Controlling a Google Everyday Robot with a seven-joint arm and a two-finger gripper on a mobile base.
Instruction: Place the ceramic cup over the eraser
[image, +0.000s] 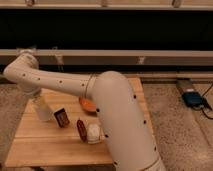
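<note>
The white ceramic cup (43, 113) stands near the left edge of the wooden table (55, 147). My gripper (39, 101) hangs from the bent white arm (60, 82) right above the cup, hiding the rim. The black eraser (61, 117) with its orange-red mark lies on the table just right of the cup, apart from it.
A slim dark red object (81, 128) and a pale whitish block (93, 133) lie right of the eraser. An orange bowl (87, 105) is partly hidden behind the arm. A dark wall with rails stands behind the table. A blue-black device (193, 97) lies on the floor at the right.
</note>
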